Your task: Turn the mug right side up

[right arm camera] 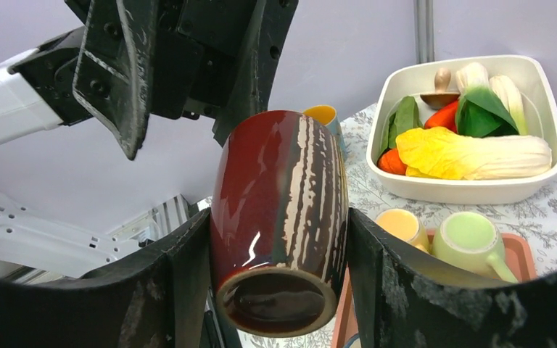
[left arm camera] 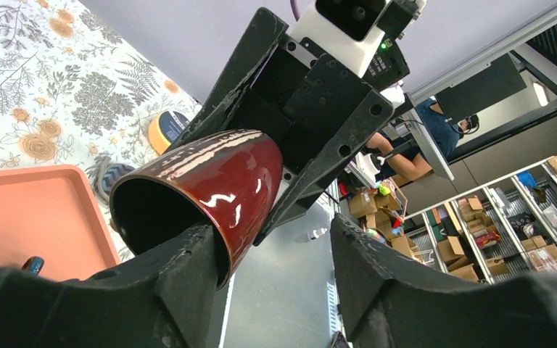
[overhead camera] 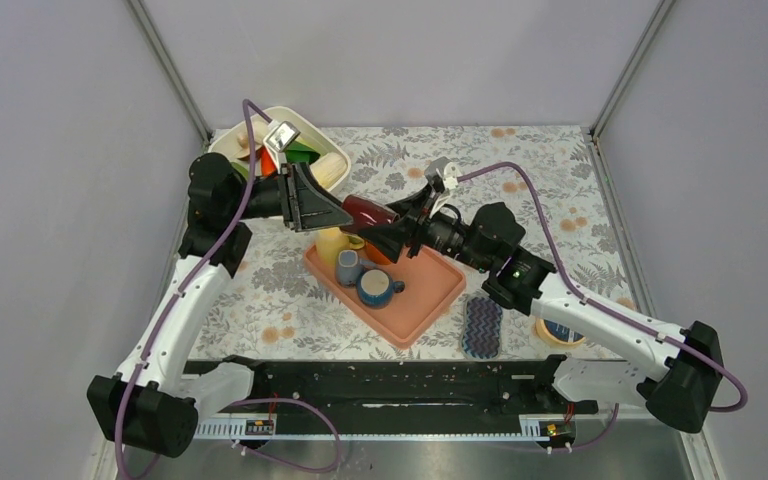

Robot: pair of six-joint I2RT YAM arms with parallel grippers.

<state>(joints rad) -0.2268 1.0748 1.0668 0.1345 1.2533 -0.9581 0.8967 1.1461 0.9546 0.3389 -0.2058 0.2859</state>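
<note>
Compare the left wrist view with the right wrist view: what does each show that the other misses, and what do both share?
Only the left wrist view shows the mug's dark open mouth, a roll of tape and shelves of boxes. Only the right wrist view shows the mug's base, a white dish of vegetables, a yellow cup and a green cup. Both show the red mug, the orange tray and the flowered tablecloth.

A glossy dark-red ceramic mug (overhead camera: 365,209), aloft over the table.
It sits between the right gripper's (overhead camera: 392,222) fingers, mouth toward the left gripper (overhead camera: 338,212); a salmon plastic tray (overhead camera: 430,300) lies beneath both, and a white bowl of toy vegetables (overhead camera: 295,117) behind the left gripper.
</note>
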